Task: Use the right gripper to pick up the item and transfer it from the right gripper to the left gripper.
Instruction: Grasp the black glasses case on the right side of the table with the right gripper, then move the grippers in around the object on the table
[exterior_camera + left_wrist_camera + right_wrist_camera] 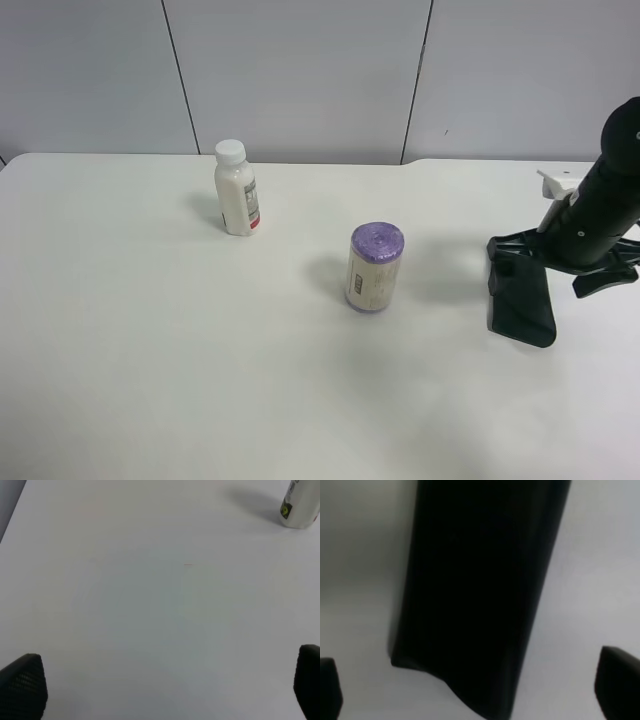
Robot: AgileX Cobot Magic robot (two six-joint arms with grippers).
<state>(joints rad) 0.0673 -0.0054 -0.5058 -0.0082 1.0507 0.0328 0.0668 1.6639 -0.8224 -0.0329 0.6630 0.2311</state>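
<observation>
White tabletop (150, 350) below: my right pincer (474, 687) stands wide apart, straddling the flat black leather-like glasses case (520, 295) lying there (seemingly untouched; blurry view). My left pincer (160, 690) hangs equally spread.

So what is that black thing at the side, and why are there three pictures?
That black thing is a robot arm. The big picture comes from a camera up high. It shows a table with a white bottle, a purple-topped roll and a flat black glasses case. The other two pictures come from small cameras on the robot's wrists. One looks past the right tool: its two fingers are wide open, one on each side of the case. The other looks past the left tool, open too, above the table. Nothing is held yet.
</observation>
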